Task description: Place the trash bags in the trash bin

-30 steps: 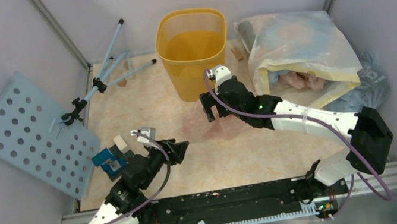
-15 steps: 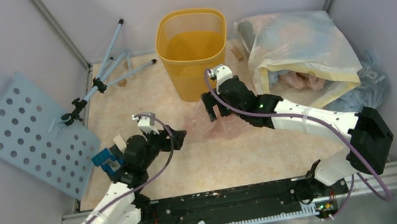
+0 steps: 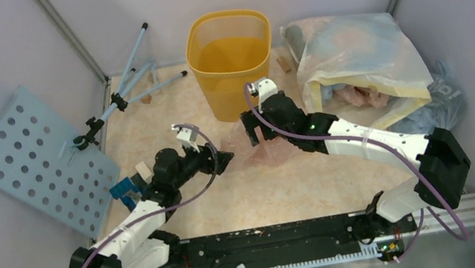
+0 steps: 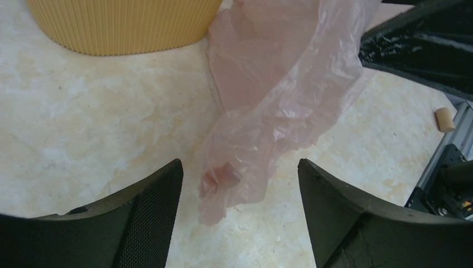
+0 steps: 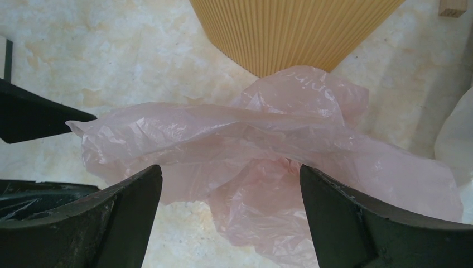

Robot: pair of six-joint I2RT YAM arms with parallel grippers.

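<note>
Marbled bench (image 3: 148, 130) is carrying the pale pink trash bag (image 4: 273, 95), lying crumpled just before the yellow trash bin (image 3: 232, 63); left hand (image 3: 223, 159) and right hand (image 3: 256, 136) are hovering wide open, gripping nothing.

The left arm (image 3: 135, 226) and the right arm (image 3: 372, 138) are white-shelled with black joint housings, each trailing a looping purple cable (image 3: 248, 100) and ending in matte black, wedge-shaped pincer fingers (image 4: 150, 220).
</note>
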